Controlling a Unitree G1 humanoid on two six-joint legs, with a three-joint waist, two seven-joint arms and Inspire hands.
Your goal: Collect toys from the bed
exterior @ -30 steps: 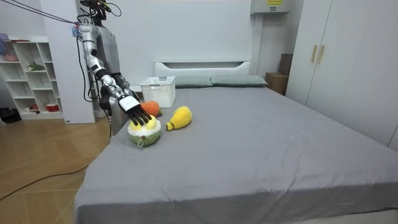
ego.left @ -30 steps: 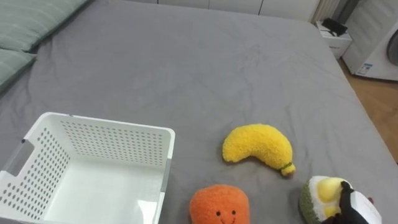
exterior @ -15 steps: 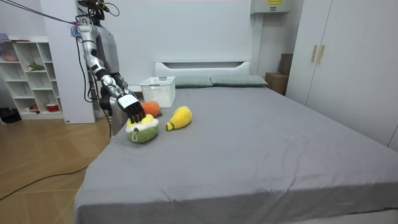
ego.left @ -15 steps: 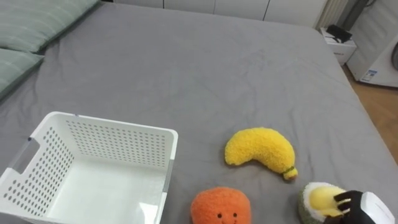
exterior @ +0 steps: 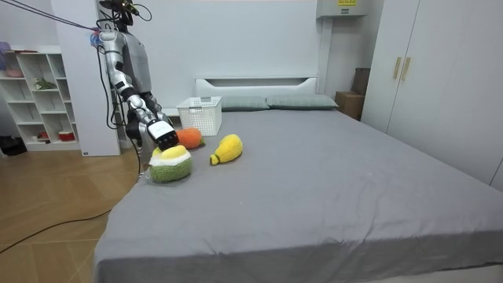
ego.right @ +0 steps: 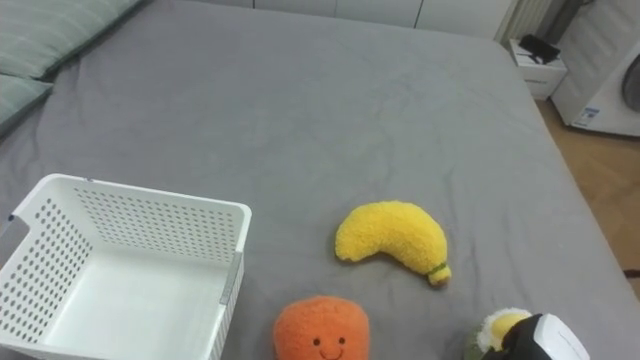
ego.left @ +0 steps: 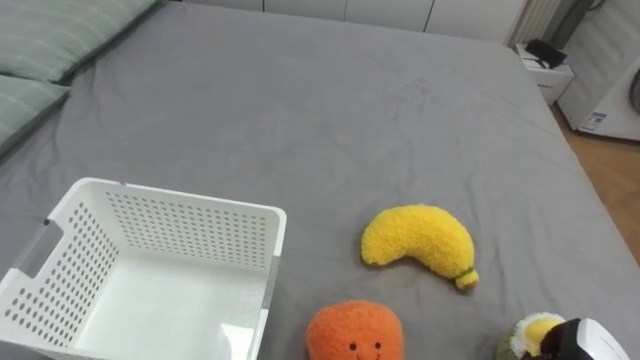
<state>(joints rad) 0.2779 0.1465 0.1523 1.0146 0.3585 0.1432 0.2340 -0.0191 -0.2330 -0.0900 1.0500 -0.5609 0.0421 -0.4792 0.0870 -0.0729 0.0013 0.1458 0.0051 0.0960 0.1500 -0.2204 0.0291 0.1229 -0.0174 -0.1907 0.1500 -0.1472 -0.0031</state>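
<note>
Right hand [ego.left: 588,341] rests on the green-and-yellow plush toy [ego.left: 529,333] at the bed's [ego.left: 330,110] near right edge; whether its fingers grasp the toy cannot be told. Banana plush [ego.left: 415,240] and orange plush [ego.left: 353,328] lie left of it. White basket [ego.left: 180,214] stands near left.

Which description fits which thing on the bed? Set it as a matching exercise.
Things:
1 white basket
2 banana plush
3 orange plush
4 green and yellow plush

Descriptions:
A against the right hand, lower right
B lower left, perforated walls
C smiling face, at the eye views' bottom edge
D curved, farthest up the bed of the toys

Pairs: 1-B, 2-D, 3-C, 4-A
</note>
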